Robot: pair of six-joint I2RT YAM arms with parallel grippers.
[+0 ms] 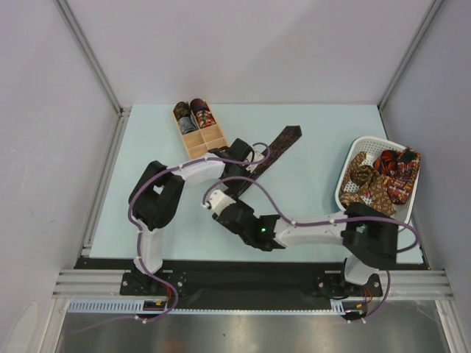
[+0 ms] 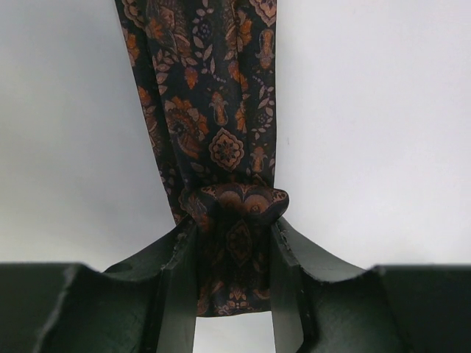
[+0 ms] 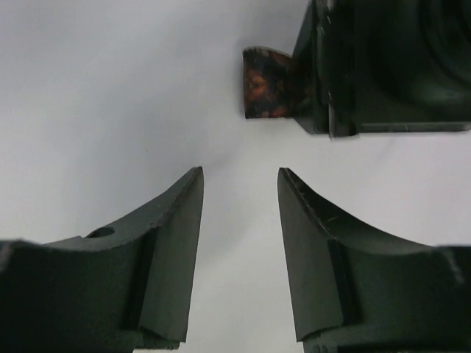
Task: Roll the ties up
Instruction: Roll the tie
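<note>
Pale blue table [image 1: 147, 147] — dark paisley tie [image 2: 213, 110] lies flat mid-table | left gripper [image 2: 234, 222] closed on its folded end | right gripper [image 3: 240, 173] part open, empty — just beside the left.

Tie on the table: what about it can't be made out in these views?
Top view: the tie shows only its far pointed end; the arms cover the rest.
Left wrist view: it runs off the top edge; the left hand pinches a fold, hiding how many turns.
Right wrist view: the left hand's body hides all but a scrap.
Top view: the heaped ties in the basket are too tangled to count.
</note>
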